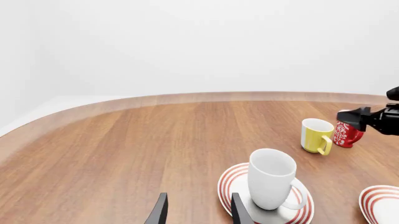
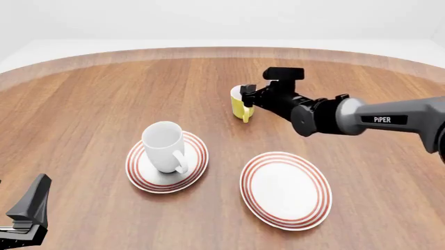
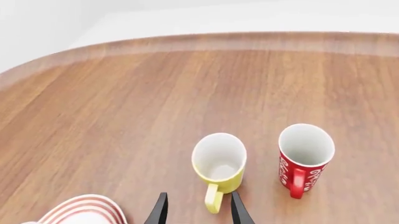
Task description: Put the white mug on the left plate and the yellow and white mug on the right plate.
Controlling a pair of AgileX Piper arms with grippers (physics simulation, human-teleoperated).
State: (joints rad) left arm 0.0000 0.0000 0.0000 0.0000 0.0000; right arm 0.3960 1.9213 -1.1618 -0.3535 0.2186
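The yellow and white mug (image 3: 219, 167), centre-bottom in the right wrist view, is judged rigid, glossy and slippery; its handle (image 3: 213, 198) is approached by the released right hand (image 3: 195, 212).

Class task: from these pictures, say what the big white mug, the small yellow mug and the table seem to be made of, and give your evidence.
White mug: probably glazed ceramic; smooth, glossy, evenly white.
Yellow mug: likely glazed ceramic too; shiny yellow outside, white inside.
Table: looks like wood or wood veneer, with brown grain streaks and a soft sheen.
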